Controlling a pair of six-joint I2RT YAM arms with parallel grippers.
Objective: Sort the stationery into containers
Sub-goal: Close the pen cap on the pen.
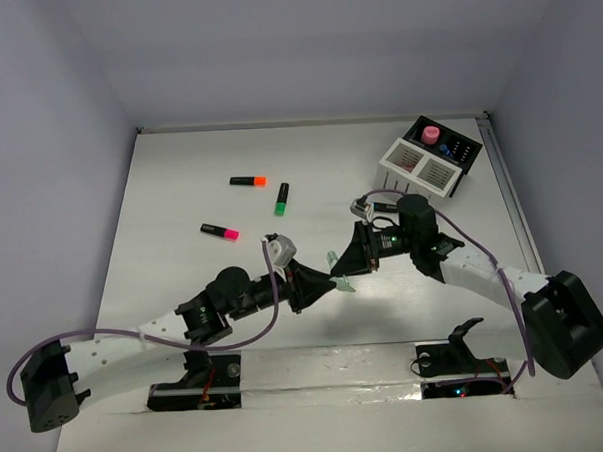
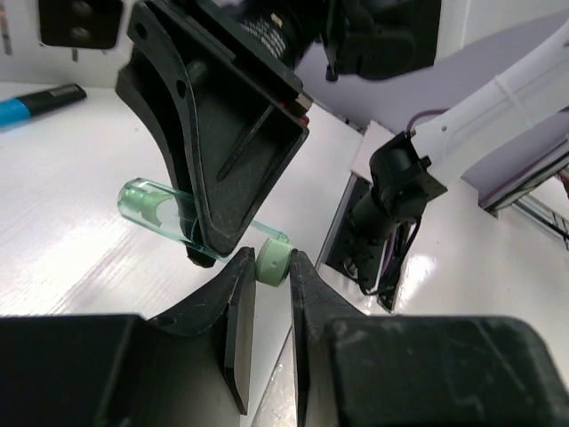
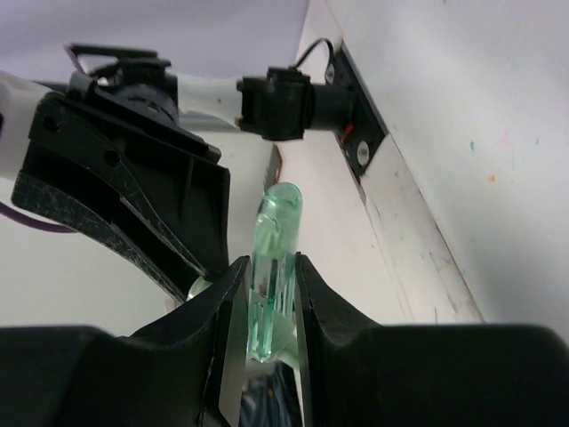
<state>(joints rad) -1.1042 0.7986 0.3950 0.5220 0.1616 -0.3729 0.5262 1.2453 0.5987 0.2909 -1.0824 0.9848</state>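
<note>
A pale green T-shaped piece (image 1: 342, 275) of the stationery hangs above the table's middle, held between both arms. My right gripper (image 3: 269, 277) is shut on its clear green tube (image 3: 277, 222), which sticks out past the fingertips. My left gripper (image 2: 272, 264) is shut on the round opaque green end (image 2: 272, 261) of the same piece. The clear tube (image 2: 151, 203) runs behind the right gripper's black fingers (image 2: 222, 142). The containers stand at the back right: a white slatted box (image 1: 417, 168) joined to a black box (image 1: 457, 155).
Three black highlighters lie on the table at the back left: orange cap (image 1: 247, 180), green cap (image 1: 281, 198), pink cap (image 1: 220, 231). A pink round item (image 1: 431, 134) sits on the black box. Both arm bases are at the near edge.
</note>
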